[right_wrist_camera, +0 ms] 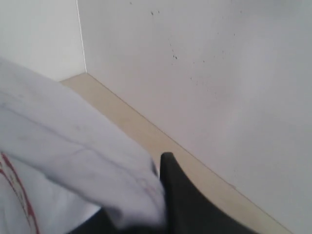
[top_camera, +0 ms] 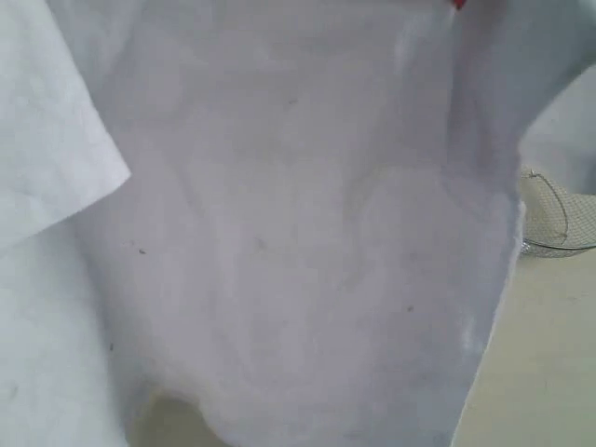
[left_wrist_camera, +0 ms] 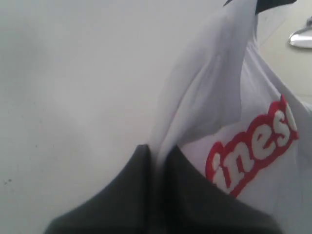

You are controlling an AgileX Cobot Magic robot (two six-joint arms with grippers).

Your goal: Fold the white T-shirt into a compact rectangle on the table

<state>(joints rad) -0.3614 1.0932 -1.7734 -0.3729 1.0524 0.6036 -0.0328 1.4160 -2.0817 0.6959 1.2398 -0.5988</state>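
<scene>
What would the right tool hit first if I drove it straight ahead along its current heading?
Probably the white wall panel. The right tool, shut on the white T-shirt, points across a strip of the table toward that panel; nothing shows between. Depth is unclear, so it could meet the table first.

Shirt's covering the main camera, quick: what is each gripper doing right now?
Left gripper: shut on the white T-shirt.
Right gripper: shut on the white T-shirt.

A silver wire-mesh basket (top_camera: 557, 222) sits at the right edge of the exterior view, only partly visible. A bit of shiny metal (left_wrist_camera: 302, 37), too blurred to identify, shows at the left wrist view's upper right. A white wall (right_wrist_camera: 219, 83) with dark specks (right_wrist_camera: 174, 57) and a vertical seam (right_wrist_camera: 81, 34) fills most of the right wrist view.
</scene>
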